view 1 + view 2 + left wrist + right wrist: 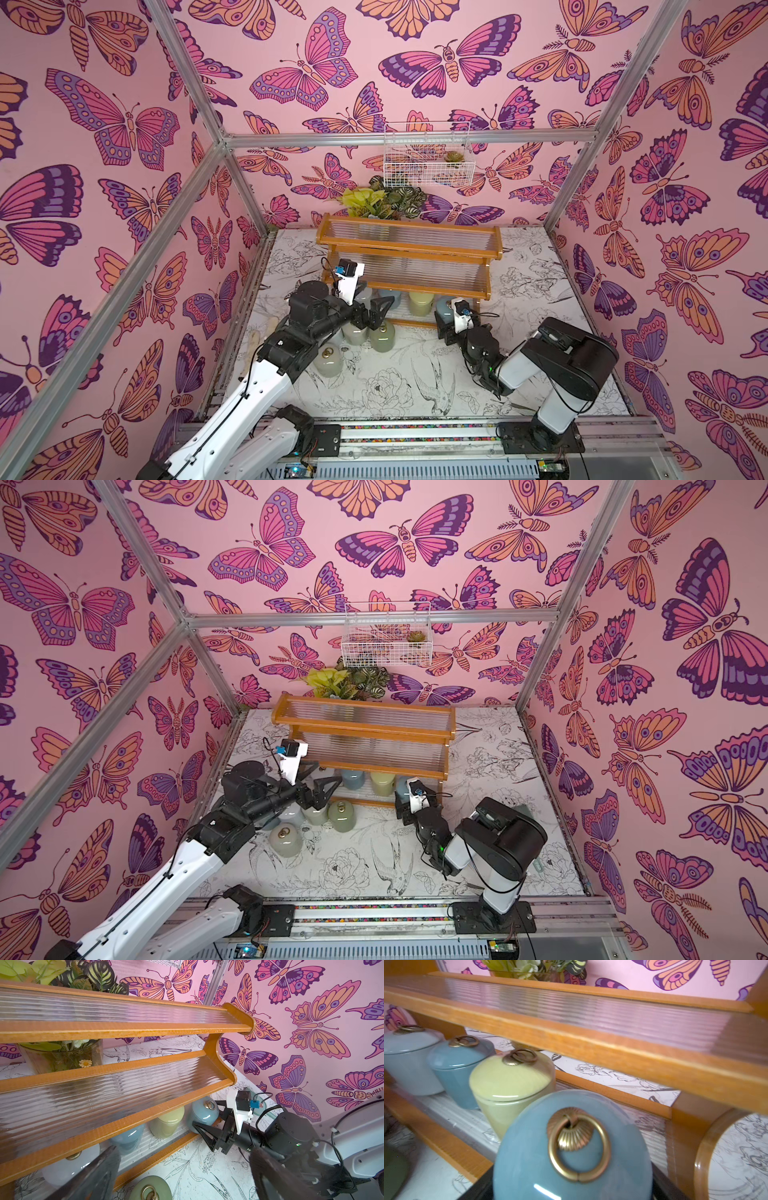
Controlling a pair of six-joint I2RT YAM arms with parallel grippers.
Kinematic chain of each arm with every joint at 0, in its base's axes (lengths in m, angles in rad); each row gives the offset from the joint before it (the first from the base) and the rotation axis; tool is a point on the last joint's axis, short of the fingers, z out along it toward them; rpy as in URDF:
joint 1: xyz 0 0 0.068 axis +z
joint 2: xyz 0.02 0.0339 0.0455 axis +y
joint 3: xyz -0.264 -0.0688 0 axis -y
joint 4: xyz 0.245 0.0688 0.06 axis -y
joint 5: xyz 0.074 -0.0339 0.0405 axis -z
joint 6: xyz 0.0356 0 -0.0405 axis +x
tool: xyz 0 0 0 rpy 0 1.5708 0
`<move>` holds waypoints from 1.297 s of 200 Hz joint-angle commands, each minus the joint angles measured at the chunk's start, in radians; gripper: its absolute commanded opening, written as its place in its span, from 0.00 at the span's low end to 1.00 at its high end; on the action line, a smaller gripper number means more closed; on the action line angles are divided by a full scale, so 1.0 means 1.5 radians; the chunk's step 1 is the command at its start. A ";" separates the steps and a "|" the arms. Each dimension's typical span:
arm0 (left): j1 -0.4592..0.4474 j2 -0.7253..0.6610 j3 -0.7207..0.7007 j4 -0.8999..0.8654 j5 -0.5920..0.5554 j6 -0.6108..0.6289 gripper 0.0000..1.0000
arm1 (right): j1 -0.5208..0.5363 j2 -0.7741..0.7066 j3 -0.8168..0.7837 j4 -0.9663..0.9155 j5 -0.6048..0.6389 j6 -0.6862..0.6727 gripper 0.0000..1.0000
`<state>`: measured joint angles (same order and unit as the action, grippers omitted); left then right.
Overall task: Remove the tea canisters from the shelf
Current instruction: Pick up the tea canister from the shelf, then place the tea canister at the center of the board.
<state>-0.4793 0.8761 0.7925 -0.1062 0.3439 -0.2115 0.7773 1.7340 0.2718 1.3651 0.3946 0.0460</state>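
Probably slippery and breakable, the blue-grey canister [529,1157] at the shelf's [409,248] five o'clock corner is pinched round its body by the right gripper [207,1121]. The left gripper [371,318] stands spread, empty.

The wooden shelf [409,249] stood at the far middle of the table [519,374], with a leafy plant [382,201] behind it and a white wire basket [428,158] on the far wall. On its bottom tier sat a blue-grey canister [390,297] and a yellow-green canister [420,302]. The right hand [443,324] clasped a second blue-grey canister [446,309] at that tier's right end. The left hand [376,316] hung, fingers spread, above a sage canister [381,337] and a pale canister [354,333] on the table. A nearer pale canister [328,360] stood to their left.
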 commanded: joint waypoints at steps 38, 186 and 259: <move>-0.003 -0.006 0.005 -0.010 -0.003 0.011 1.00 | 0.065 -0.007 0.006 0.038 -0.096 -0.016 0.62; -0.003 -0.004 0.021 -0.031 -0.010 0.004 1.00 | 0.254 0.051 0.052 0.028 -0.267 -0.023 0.64; -0.003 -0.016 0.025 -0.054 -0.019 0.006 1.00 | 0.262 0.202 0.219 0.042 -0.330 -0.017 0.65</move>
<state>-0.4789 0.8696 0.8062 -0.1593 0.3279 -0.2100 1.1622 1.9858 0.5259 1.3258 -0.0570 0.0216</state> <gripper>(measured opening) 1.000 0.816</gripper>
